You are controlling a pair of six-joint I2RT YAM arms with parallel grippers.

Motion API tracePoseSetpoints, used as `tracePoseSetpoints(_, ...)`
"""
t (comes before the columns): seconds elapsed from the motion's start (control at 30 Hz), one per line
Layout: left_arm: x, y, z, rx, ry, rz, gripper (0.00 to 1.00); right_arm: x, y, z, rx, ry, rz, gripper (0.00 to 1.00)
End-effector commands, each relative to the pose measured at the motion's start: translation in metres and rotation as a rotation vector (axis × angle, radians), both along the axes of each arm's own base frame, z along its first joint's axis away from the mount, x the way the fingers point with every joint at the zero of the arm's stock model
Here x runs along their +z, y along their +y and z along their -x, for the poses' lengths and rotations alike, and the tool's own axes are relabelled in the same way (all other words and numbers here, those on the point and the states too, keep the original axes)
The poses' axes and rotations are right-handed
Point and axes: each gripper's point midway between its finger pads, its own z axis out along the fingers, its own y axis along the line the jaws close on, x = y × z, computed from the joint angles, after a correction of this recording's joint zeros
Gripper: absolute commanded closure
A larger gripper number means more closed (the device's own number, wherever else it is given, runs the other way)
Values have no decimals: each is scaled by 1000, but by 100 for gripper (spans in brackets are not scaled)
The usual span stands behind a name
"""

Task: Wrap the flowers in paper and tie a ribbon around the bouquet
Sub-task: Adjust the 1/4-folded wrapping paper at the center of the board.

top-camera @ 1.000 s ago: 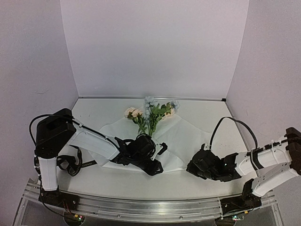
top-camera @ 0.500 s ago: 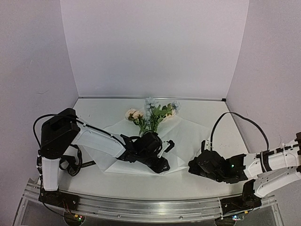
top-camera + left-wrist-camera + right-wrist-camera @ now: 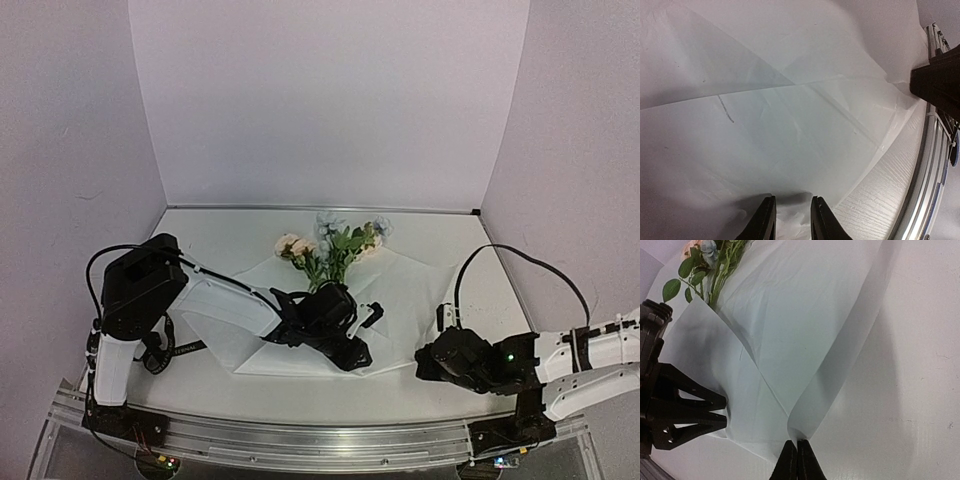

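Note:
The white paper [image 3: 400, 290] lies spread on the table, with the flowers [image 3: 335, 250] on its far part, cream-pink and pale blue blooms pointing away. Their stems run under a folded flap toward my left gripper [image 3: 368, 338]. In the left wrist view the left gripper [image 3: 793, 198] is open over a crumpled bunch of paper [image 3: 790, 115]. My right gripper [image 3: 796, 442] is shut on a lifted fold at the paper's [image 3: 805, 315] near right corner. The flowers [image 3: 710, 260] and the left fingers [image 3: 700, 397] show in the right wrist view. The ribbon [image 3: 185, 348] lies by the left arm.
The white table [image 3: 220, 235] is boxed in by pale walls at the back and both sides. An aluminium rail [image 3: 300, 440] runs along the near edge, close to both grippers, and shows as the rail [image 3: 925, 175] in the left wrist view.
Both arms have moved to the right. The paper and flowers have slid right with them, and the right gripper has drawn its paper corner nearer the rail.

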Motion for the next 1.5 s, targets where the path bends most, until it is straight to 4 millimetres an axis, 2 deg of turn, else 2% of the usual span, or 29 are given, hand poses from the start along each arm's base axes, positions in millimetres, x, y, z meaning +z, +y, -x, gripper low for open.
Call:
tracePoseSetpoints(0.0,-2,1,-4,7,0,-29,74,19,-10,0,57,-57,134,100)
tracePoseSetpoints(0.13,9,-4,-8,13,-20,-6,73,25,-21,2,66,-54,200,100)
tracePoseSetpoints(0.27,20,-12,-22,10,-90,10,72,21,-21,5,76,-40,201,100)
tracePoseSetpoints(0.5,21,-33,-36,-49,-180,18,72,19,-22,8,90,-26,204,100)
tracePoseSetpoints(0.73,12,-52,-47,-88,-238,24,73,18,-19,9,105,-14,213,100)
tracePoseSetpoints(0.93,0,-54,-52,-81,-256,5,73,20,-15,8,127,-15,227,100)
tracePoseSetpoints(1.13,4,-49,-55,-58,-272,7,73,32,-5,8,177,-34,243,100)
tracePoseSetpoints(1.3,9,-48,-56,-55,-273,24,73,54,18,11,293,-85,273,100)
tracePoseSetpoints(1.47,7,-47,-54,-60,-263,26,72,63,30,15,385,-94,346,100)
